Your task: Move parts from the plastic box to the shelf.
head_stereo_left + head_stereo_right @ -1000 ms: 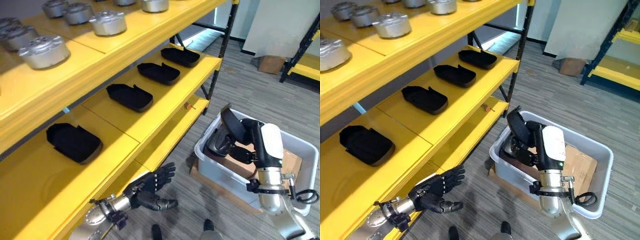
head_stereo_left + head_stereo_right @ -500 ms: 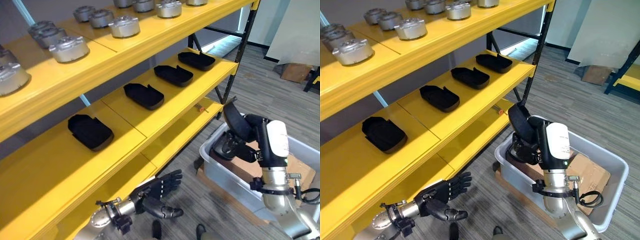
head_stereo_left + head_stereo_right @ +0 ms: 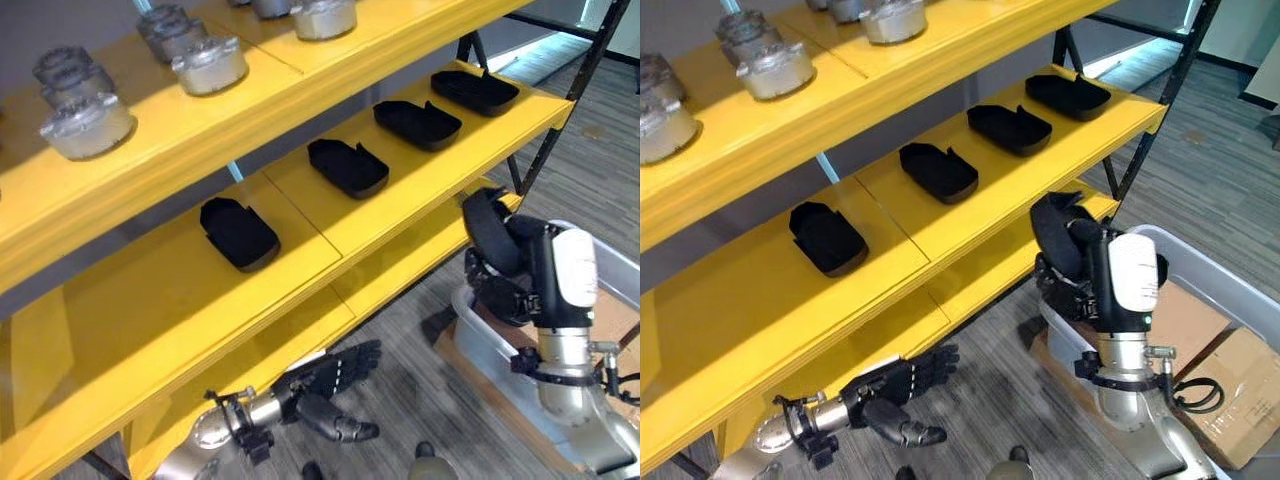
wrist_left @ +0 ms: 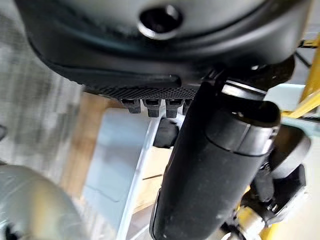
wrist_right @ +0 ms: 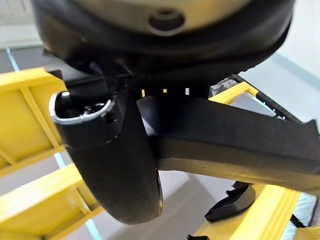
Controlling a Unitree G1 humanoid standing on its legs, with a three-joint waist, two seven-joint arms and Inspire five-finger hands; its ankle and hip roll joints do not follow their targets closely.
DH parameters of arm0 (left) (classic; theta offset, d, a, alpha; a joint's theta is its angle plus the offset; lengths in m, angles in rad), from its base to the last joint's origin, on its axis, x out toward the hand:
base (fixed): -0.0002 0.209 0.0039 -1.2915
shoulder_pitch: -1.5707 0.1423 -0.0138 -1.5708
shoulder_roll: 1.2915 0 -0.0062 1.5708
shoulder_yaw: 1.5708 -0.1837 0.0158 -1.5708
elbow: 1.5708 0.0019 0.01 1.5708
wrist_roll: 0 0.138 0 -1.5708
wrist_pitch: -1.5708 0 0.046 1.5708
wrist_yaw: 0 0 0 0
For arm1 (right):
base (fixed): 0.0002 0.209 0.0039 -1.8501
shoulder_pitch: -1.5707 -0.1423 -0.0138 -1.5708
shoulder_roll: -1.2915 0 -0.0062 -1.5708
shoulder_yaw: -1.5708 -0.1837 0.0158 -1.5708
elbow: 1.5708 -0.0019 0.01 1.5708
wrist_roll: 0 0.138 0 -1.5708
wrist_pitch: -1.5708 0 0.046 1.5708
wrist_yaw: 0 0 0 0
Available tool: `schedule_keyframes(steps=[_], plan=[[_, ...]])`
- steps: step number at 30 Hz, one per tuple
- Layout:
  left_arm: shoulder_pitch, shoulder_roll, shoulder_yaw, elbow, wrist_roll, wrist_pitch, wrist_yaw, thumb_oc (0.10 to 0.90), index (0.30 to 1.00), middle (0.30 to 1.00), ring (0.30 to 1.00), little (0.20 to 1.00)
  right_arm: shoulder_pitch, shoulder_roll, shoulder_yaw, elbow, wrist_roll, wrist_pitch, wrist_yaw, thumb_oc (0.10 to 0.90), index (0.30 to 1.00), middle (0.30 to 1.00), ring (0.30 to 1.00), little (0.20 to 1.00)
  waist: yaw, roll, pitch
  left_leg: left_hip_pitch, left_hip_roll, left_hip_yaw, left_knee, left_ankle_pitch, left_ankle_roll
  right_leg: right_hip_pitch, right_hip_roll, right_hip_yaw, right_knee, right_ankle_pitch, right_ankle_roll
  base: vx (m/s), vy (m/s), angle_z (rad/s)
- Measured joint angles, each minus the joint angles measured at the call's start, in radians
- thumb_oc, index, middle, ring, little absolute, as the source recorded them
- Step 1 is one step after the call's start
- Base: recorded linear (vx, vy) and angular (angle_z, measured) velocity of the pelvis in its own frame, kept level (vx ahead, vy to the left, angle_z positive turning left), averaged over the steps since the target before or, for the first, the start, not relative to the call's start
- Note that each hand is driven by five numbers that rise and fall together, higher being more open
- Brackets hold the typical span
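Bare yellow middle shelf [image 3: 130,300] lies left of 4 black parts [image 3: 240,232]; the upper shelf [image 3: 260,100] overhangs it.

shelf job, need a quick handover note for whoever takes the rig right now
Right hand: shut on a black part, lifted above the plastic box, beside the middle shelf.
Left hand: open, empty, low over the floor by the bottom shelf.
Done: four black parts sit in a row on the middle shelf.
Left: set the held part on the shelf; whether more parts remain in the box cannot be seen.
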Motion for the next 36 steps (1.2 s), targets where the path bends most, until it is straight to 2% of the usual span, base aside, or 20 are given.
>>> schedule_keyframes(steps=[2,3,7,8,9,11,13,16,17,22,23,24,25,26,27,28,30,32,34,36], plan=[[0.0,-0.002,0.0,0.016,-0.001,-0.014,0.015,0.9,1.0,1.0,1.0,1.0,-0.005,0.004,-0.003,0.001,-0.001,-0.021,0.014,0.4,0.3,0.3,0.3,0.3,-0.003,0.008,-0.004,0.014,0.002,-0.025,-0.012,-0.035,-0.046,-0.002,0.007,0.016,-0.01,0.007,0.024,-0.04,0.394,-0.21],[-0.002,-0.003,0.01,0.028,-0.001,-0.015,0.034,0.9,1.0,1.0,1.0,1.0,-0.006,0.011,-0.005,0.001,-0.001,-0.043,0.014,0.4,0.3,0.3,0.3,0.3,-0.008,0.009,-0.003,0.025,-0.019,-0.026,-0.05,-0.051,-0.049,-0.002,-0.002,0.025,-0.029,0.023,0.05,-0.06,0.33,-0.02],[0.007,-0.007,0.032,0.031,-0.027,-0.018,0.057,0.9,1.0,1.0,1.0,1.0,-0.011,0.022,-0.006,0.001,-0.01,-0.057,0.033,0.4,0.3,0.3,0.3,0.3,0.018,0.011,-0.004,0.033,-0.072,-0.029,-0.109,-0.053,-0.036,0.017,-0.042,0.008,-0.092,0.07,0.091,-0.09,0.376,0.18],[0.02,-0.012,0.034,0.029,-0.035,-0.018,0.057,0.9,1.0,1.0,1.0,1.0,-0.014,0.026,-0.004,0.001,-0.01,-0.053,0.036,0.4,0.3,0.3,0.3,0.3,0.025,0.013,-0.005,0.035,-0.09,-0.047,-0.129,-0.052,-0.018,0.041,-0.058,-0.014,-0.109,0.077,0.096,-0.08,0.334,0.46],[0.032,-0.011,0.036,0.029,-0.036,-0.019,0.056,0.9,1.0,1.0,1.0,1.0,-0.015,0.028,-0.004,0.001,-0.01,-0.053,0.037,0.4,0.3,0.3,0.3,0.3,0.028,0.013,-0.005,0.038,-0.102,-0.063,-0.133,-0.054,-0.005,0.058,-0.069,-0.031,-0.116,0.08,0.099,-0.08,0.313,0.48],[0.065,-0.001,0.043,0.029,-0.035,-0.02,0.057,0.9,1.0,1.0,1.0,1.0,-0.018,0.03,-0.003,-0.002,-0.019,-0.052,0.039,0.4,0.3,0.3,0.3,0.3,0.064,0.01,-0.009,0.038,-0.119,-0.069,-0.133,-0.055,-0.004,0.073,-0.079,-0.044,-0.127,0.084,0.093,-0.1,0.356,0.24],[0.095,-0.002,0.055,0.032,-0.035,-0.02,0.056,0.9,1.0,1.0,1.0,1.0,-0.017,0.031,-0.003,-0.033,-0.027,-0.029,0.04,0.4,0.3,0.3,0.3,0.3,0.077,0.004,-0.014,0.027,-0.119,-0.071,-0.132,-0.053,0.003,0.079,-0.091,-0.076,-0.137,0.087,0.091,-0.11,0.305,0.36],[0.13,-0.001,0.075,0.047,-0.033,-0.024,0.033,0.9,1.0,1.0,1.0,1.0,-0.015,0.031,-0.004,-0.097,-0.027,0.006,0.047,0.4,0.3,0.3,0.3,0.3,0.101,-0.018,-0.018,-0.002,-0.127,-0.08,-0.126,-0.034,0.018,0.079,-0.096,-0.112,-0.141,0.102,0.095,-0.09,0.241,0.37],[0.132,0.004,0.081,0.059,-0.03,-0.024,0.027,0.9,1.0,1.0,1.0,1.0,-0.016,0.036,-0.004,-0.114,-0.029,0.014,0.048,0.4,0.3,0.3,0.3,0.3,0.109,-0.03,-0.022,-0.008,-0.128,-0.097,-0.126,-0.021,0.008,0.076,-0.096,-0.123,-0.134,0.108,0.089,-0.09,0.202,0.36],[0.137,0.007,0.114,0.062,-0.028,-0.032,0.01,0.9,1.0,1.0,1.0,1.0,-0.022,0.061,-0.001,-0.13,-0.043,0.022,0.047,0.4,0.3,0.3,0.3,0.3,0.128,-0.046,-0.025,-0.006,-0.137,-0.106,-0.126,-0.024,0.033,0.065,-0.102,-0.157,-0.065,0.154,0.069,-0.08,0.143,0.17],[0.121,-0.003,0.121,0.067,-0.027,-0.032,0.01,0.9,1.0,1.0,1.0,1.0,-0.017,0.068,-0.004,-0.137,-0.049,0.037,0.039,0.4,0.3,0.3,0.3,0.3,0.117,-0.047,-0.025,-0.02,-0.137,-0.124,-0.107,-0.023,0.041,0.042,-0.104,-0.144,-0.003,0.151,0.069,-0.04,0.039,0.7],[0.107,-0.005,0.125,0.059,-0.027,-0.031,0.009,0.9,1.0,1.0,1.0,1.0,0.006,0.065,-0.004,-0.149,-0.05,0.049,0.022,0.4,0.3,0.3,0.3,0.3,0.094,-0.034,-0.029,-0.018,-0.117,-0.185,-0.13,-0.008,0.064,-0.014,-0.08,-0.096,0.111,0.064,0.082,-0.03,0.017,0.91],[0.101,0.002,0.134,0.05,-0.028,-0.031,0.012,0.9,1.0,1.0,1.0,1.0,0.016,0.063,0.002,-0.152,-0.057,0.048,0.02,0.4,0.3,0.3,0.3,0.3,0.087,-0.033,-0.028,-0.03,-0.093,-0.196,-0.131,0.0,0.074,-0.048,-0.003,-0.028,0.146,-0.017,0.065,-0.05,0.001,0.75],[0.097,0.027,0.131,0.045,-0.028,-0.03,0.013,0.9,1.0,1.0,1.0,1.0,0.017,0.048,0.014,-0.152,-0.082,0.025,0.021,0.4,0.3,0.3,0.3,0.3,0.101,-0.045,-0.035,-0.04,-0.08,-0.205,-0.131,0.004,0.076,-0.08,0.121,0.03,0.158,-0.073,0.013,-0.07,-0.025,0.38],[0.097,0.043,0.124,0.042,-0.026,-0.024,0.013,0.9,1.0,1.0,1.0,1.0,0.015,0.034,0.013,-0.155,-0.102,-0.005,0.019,0.4,0.3,0.3,0.3,0.3,0.101,-0.058,-0.042,-0.048,-0.091,-0.216,-0.134,0.005,0.076,-0.091,0.201,0.052,0.132,-0.087,-0.029,-0.06,-0.095,0.73],[0.091,0.026,0.089,0.04,-0.025,-0.013,0.026,0.9,1.0,1.0,1.0,1.0,0.016,-0.007,0.008,-0.156,-0.127,-0.039,-0.004,0.4,0.3,0.3,0.3,0.3,0.063,-0.039,-0.057,-0.075,-0.101,-0.251,-0.135,-0.002,0.072,-0.057,0.267,0.144,0.057,-0.069,-0.097,-0.04,-0.117,0.9],[0.081,0.034,0.047,0.017,-0.025,-0.011,0.013,0.9,1.0,1.0,1.0,1.0,0.0,-0.05,0.008,-0.156,-0.138,-0.06,-0.016,0.4,0.3,0.3,0.3,0.3,0.055,-0.018,-0.071,-0.09,-0.109,-0.234,-0.13,-0.017,0.056,-0.052,0.259,0.144,-0.007,-0.025,-0.097,0.01,-0.083,0.58],[0.091,0.031,0.041,0.004,-0.025,-0.01,0.007,0.9,1.0,1.0,1.0,1.0,-0.005,-0.06,0.009,-0.155,-0.151,-0.068,-0.016,0.4,0.3,0.3,0.3,0.3,0.056,-0.001,-0.07,-0.079,-0.1,-0.213,-0.13,-0.01,0.062,-0.021,0.262,0.135,-0.042,0.004,-0.105,0.03,-0.069,0.11],[0.1,0.032,0.041,0.002,-0.025,-0.009,0.009,0.9,1.0,1.0,1.0,1.0,-0.005,-0.066,0.009,-0.155,-0.159,-0.08,-0.014,0.4,0.3,0.3,0.3,0.3,0.057,0.013,-0.071,-0.062,-0.092,-0.218,-0.13,0.021,0.047,0.014,0.272,0.135,-0.07,0.007,-0.1,0.04,-0.072,0.04],[0.108,0.033,0.046,0.002,-0.024,-0.008,0.011,0.9,1.0,1.0,1.0,1.0,-0.011,-0.068,0.011,-0.156,-0.171,-0.118,-0.013,0.4,0.3,0.3,0.3,0.3,0.054,0.02,-0.073,-0.048,-0.102,-0.215,-0.133,0.015,0.032,0.048,0.263,0.143,-0.114,0.008,-0.087,0.0,-0.052,0.0]])
